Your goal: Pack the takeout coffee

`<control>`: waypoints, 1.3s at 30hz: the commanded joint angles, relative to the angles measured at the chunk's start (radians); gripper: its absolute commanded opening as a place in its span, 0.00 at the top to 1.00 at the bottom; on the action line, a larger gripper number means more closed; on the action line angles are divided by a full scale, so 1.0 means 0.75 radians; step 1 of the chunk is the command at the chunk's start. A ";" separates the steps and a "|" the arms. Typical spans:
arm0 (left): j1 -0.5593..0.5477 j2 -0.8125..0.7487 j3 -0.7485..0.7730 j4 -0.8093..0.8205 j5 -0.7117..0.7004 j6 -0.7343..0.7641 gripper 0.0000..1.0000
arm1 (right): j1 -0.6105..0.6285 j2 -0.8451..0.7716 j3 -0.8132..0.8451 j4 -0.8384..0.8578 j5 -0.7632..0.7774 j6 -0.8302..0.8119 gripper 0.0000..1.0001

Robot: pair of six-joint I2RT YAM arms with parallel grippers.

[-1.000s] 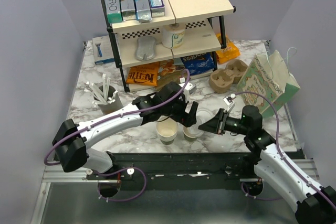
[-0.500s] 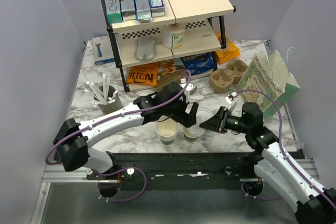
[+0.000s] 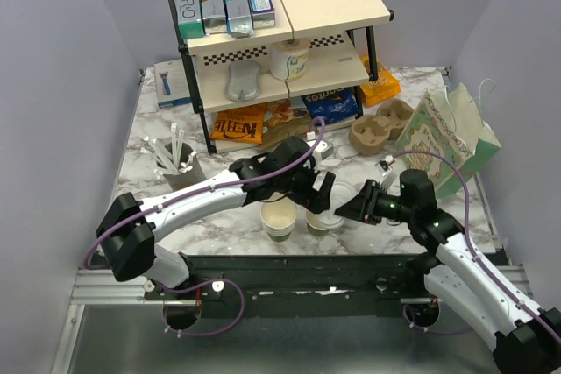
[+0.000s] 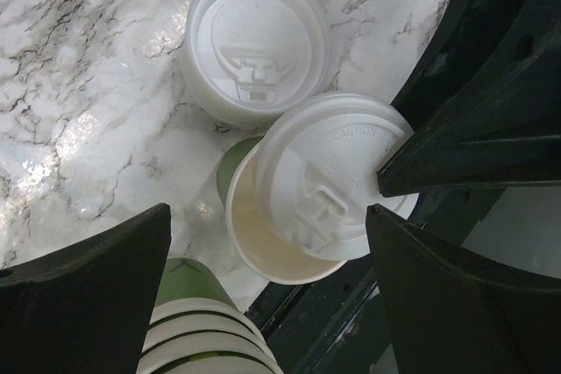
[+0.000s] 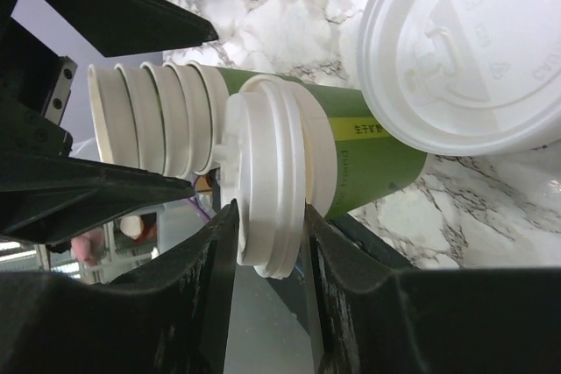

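Near the front edge of the marble table [image 4: 70,85], the coffee cup [image 4: 259,250] is standing up straight, just beside the stack of cups [image 4: 206,339]. Its long way is going up and down, and its mouth is pointing up. The lid [image 4: 326,172] is sitting crooked on top, off to one side, so part of the mouth is showing.

The right gripper [image 5: 269,215] is reaching in from the side with a finger on each side of the lid's rim. I cannot tell if it is squeezing or loose. The left gripper [image 4: 267,214] is hanging over the cup, open wide and holding nothing. One spare lid [image 4: 256,41] is lying flat on the table close by.

To do this step well, I think the lid is needing a slide until it is covering the whole mouth. Then it is needing a gentle, even push down all round, so the cup is not tipping or squashing.
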 commanded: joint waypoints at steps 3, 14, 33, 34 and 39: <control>-0.014 0.033 0.036 -0.021 0.063 -0.001 0.01 | -0.006 -0.010 0.051 -0.070 0.074 -0.059 0.56; -0.016 0.031 0.007 -0.019 0.063 -0.029 0.02 | -0.006 0.092 0.094 -0.164 0.088 -0.145 0.52; -0.016 0.072 0.007 -0.060 0.067 -0.058 0.13 | -0.006 0.166 0.129 -0.128 -0.012 -0.153 0.46; -0.016 0.072 0.009 -0.064 0.069 -0.058 0.13 | -0.008 0.170 0.133 -0.130 -0.016 -0.155 0.46; -0.016 0.078 0.013 -0.046 0.108 -0.080 0.17 | -0.006 0.188 0.141 -0.122 -0.041 -0.164 0.45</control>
